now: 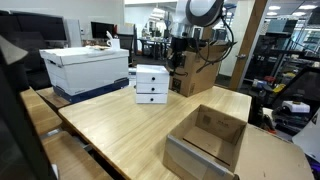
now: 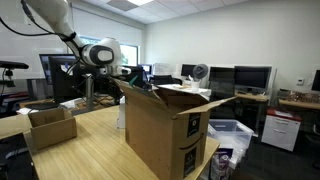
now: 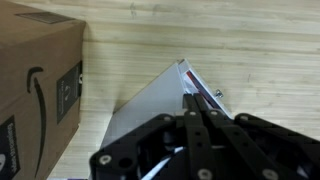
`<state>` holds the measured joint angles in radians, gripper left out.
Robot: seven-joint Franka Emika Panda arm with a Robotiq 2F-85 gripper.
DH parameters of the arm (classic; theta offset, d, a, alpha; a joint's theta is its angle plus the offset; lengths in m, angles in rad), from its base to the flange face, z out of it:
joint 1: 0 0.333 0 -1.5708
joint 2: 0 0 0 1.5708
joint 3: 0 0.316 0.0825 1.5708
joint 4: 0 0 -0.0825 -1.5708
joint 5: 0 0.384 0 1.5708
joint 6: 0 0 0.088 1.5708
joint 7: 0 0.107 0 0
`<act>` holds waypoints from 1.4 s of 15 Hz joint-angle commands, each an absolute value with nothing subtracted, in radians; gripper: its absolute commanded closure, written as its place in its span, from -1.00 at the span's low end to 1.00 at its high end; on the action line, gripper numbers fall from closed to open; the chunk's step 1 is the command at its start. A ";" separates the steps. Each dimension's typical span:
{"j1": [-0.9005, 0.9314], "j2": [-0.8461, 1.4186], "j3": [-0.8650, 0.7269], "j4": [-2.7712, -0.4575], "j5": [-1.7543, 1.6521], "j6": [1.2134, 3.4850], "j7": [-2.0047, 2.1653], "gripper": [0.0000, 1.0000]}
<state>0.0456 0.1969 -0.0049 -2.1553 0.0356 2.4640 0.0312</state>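
**Tool.** Nearest the wrist camera is the black two-fingered tool (image 3: 192, 102). Its fingers are pressed together with no gap showing, and nothing can be seen between them. The tips stand over the top of the drawer unit, near its far edge. Contact cannot be confirmed.

**Wrist view, left to right.**
- A tall brown cardboard carton with a black printed arrow logo (image 3: 35, 80) stands on the light wooden plank surface (image 3: 250, 40). Only its side wall is in frame and its contents are not visible.
- Just beside it is a small white box-shaped drawer unit (image 3: 150, 105). Its flat top is plain and smooth, set at an angle to the wood grain, and one corner points away from the camera.

**Exterior view, left to right.**
- A white lidded file box on a dark blue base (image 1: 85, 68) has its lid on, so its contents are hidden.
- The drawer unit (image 1: 151, 83) stands upright near the middle of the surface. Its drawer fronts are stacked and one is slightly pulled out.
- The brown carton (image 1: 192, 75) is close behind and beside the drawer unit. The tool hangs above the two of them.
- A shallow open brown cardboard box (image 1: 195, 158) sits at the near corner, well apart from the rest. Only plain cardboard walls and floor show inside.

**Carton.** In an exterior view, the carton (image 2: 165, 125) has its top flaps raised. What lies inside cannot be made out.
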 commanded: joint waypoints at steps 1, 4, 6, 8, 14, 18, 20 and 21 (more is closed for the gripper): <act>0.015 0.198 0.026 -2.172 0.084 2.514 -0.101 0.95; 0.012 0.207 0.038 -2.166 0.099 2.536 -0.162 0.95; 0.011 0.224 0.048 -2.156 0.110 2.559 -0.187 0.95; 0.012 0.238 0.050 -2.147 0.114 2.574 -0.177 0.95; 0.050 0.280 -0.021 -2.109 -0.034 2.516 0.068 0.95; 0.032 0.350 -0.057 -2.012 -0.075 2.467 0.119 0.95; 0.026 0.360 -0.062 -1.976 -0.052 2.417 0.137 0.95; 0.009 0.342 -0.043 -1.975 0.002 2.384 0.110 0.95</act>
